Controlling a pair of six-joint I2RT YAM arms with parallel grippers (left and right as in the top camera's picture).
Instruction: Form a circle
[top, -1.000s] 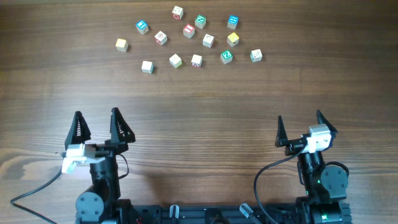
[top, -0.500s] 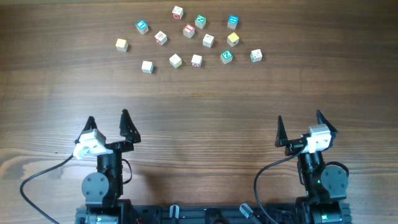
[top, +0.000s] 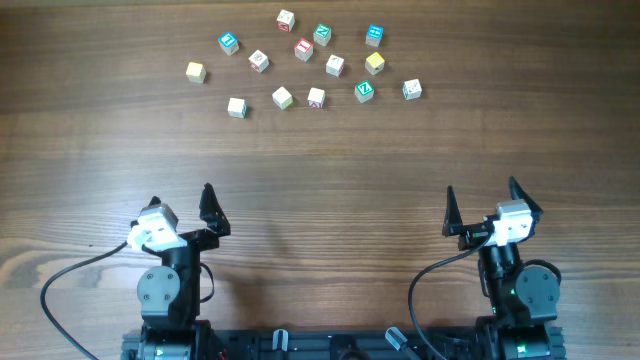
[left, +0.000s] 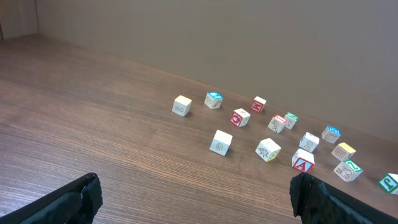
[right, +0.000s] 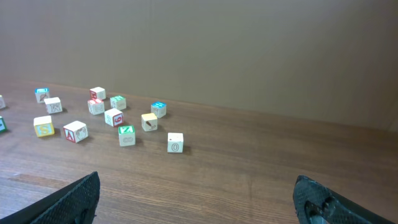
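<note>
Overhead view. Fourteen wooden letter cubes (top: 316, 97) lie scattered in a loose cluster at the far side of the table (top: 320, 160), each apart from its neighbours and not yet drawn into a circle. The green Z cube (top: 364, 91) sits in the right part of the cluster; the letters on the pale cubes are probably too small to read. The left gripper (top: 180, 198) and right gripper (top: 481, 188) rest at the near edge with jaws spread wide and empty, well apart from every cube.
</note>
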